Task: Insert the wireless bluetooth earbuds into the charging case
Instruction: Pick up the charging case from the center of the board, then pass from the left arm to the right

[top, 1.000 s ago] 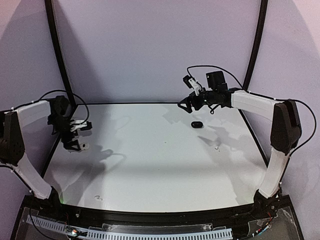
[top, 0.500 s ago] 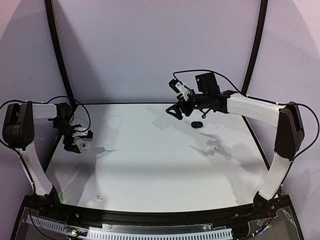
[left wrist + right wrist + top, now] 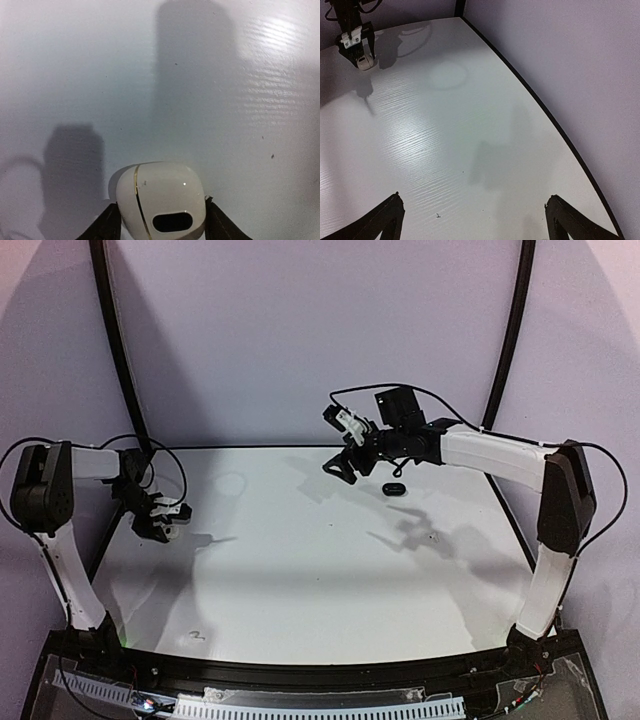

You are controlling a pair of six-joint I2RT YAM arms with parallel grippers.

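— Where's the white charging case point(image 3: 162, 197)?
— At the table's point(image 3: 330, 580) 9 o'clock edge, lid closed, contents hidden. The left gripper point(image 3: 162, 212) pinches its sides, elbow raised.
— And the black case point(image 3: 394, 488)?
— It lies at 1 o'clock. The right gripper point(image 3: 474, 199) hovers at its 10 o'clock, jaws spread wide.
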